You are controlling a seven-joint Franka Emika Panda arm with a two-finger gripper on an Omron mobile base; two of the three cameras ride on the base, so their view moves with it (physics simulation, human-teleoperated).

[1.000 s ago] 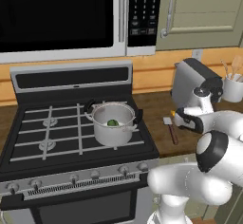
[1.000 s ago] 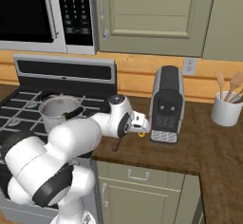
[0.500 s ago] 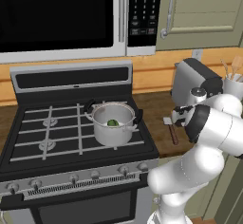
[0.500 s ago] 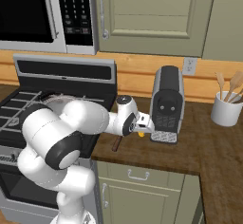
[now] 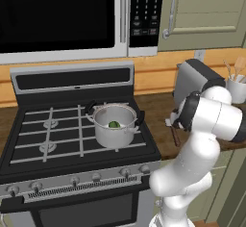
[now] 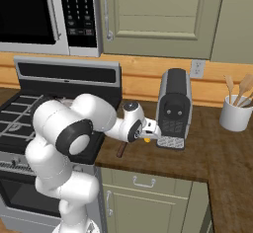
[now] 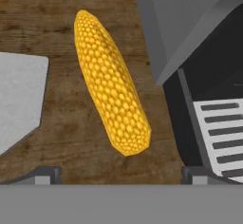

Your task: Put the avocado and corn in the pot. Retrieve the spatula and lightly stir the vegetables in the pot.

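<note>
The pincer [image 7: 121,173] hangs just above the wooden counter [image 7: 61,9], and its two dark fingertips [image 7: 42,174] stand far apart at the bottom of the hand view, so it is released and grasps nothing. The corn [image 7: 110,82] lies flat on the counter straight ahead of the pincer, between the lines of the two fingers but not touched by either of them. Its blunt end is the near end, and its tapered end points away and a little to the left in that view. In the right base view only a small yellow bit of the corn [image 6: 147,139] is seen, just under the pincer [image 6: 154,131].

On the right side of the pincer, very near, stands the dark coffee machine [image 7: 204,76] with its grey slotted drip tray [image 7: 223,128]. The corn lies just beside this machine, apart from it. On the left side of the pincer a pale grey flat shape [image 7: 19,99] lies on the counter — I cannot tell what it is.

The spatula [image 6: 121,149] lies on the counter to the left of the pincer, under the forearm, close to the edge of the stove [image 5: 72,166].

The pot [image 5: 115,125] stands on the stove, well apart from the pincer, on the far side of the arm. The avocado [image 5: 114,124] is inside the pot, on its bottom.

Farther beyond the coffee machine a white cup [image 6: 236,116] with pale wooden utensils [image 6: 242,86] stands on the counter — well away from the pincer.
</note>
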